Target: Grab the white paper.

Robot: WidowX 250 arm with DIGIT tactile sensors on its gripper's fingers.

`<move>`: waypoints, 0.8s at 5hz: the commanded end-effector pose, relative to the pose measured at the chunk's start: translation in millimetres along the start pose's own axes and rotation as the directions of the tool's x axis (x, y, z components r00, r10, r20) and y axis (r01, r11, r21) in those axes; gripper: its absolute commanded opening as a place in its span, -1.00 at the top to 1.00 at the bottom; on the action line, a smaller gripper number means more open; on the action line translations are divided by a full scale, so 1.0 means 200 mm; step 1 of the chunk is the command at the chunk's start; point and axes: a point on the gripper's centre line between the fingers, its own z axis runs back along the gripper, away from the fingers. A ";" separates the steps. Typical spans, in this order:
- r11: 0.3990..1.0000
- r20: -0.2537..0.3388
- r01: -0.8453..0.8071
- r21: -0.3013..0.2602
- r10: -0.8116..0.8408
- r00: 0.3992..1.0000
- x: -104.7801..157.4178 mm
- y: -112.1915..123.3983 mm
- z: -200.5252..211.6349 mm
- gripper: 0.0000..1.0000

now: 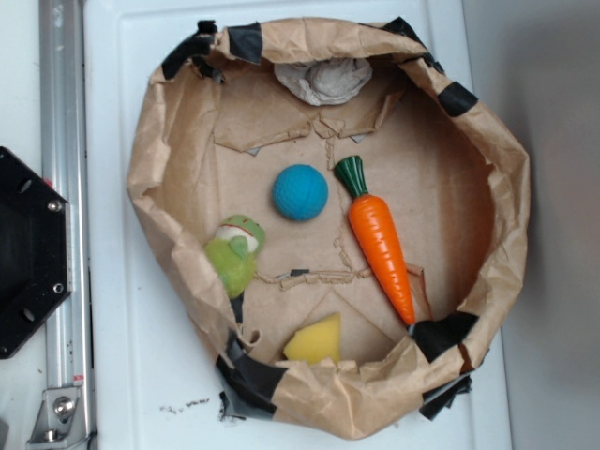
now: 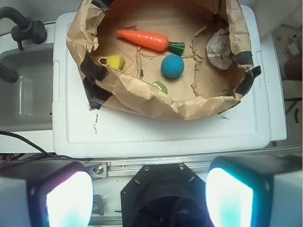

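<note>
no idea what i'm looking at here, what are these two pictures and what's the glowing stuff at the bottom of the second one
Both show one scene. The exterior view looks straight down; the wrist view comes from a camera on the robot arm. The two glowing blocks are the fingers of its tool, spread apart and holding nothing. A brown paper bag, rolled down like a bowl, sits on a white lid. Inside lie the white paper wad, a blue ball, a carrot, a green plush toy and a yellow wedge.
</note>
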 end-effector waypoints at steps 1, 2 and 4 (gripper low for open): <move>1.000 0.000 0.000 0.000 0.000 1.000 0.00 0.00 0.00 -1.00; 0.977 0.090 0.210 -0.019 -0.208 0.974 0.22 0.12 -0.27 -1.00; 0.928 0.152 0.362 -0.089 -0.347 0.926 0.57 0.19 -0.49 -1.00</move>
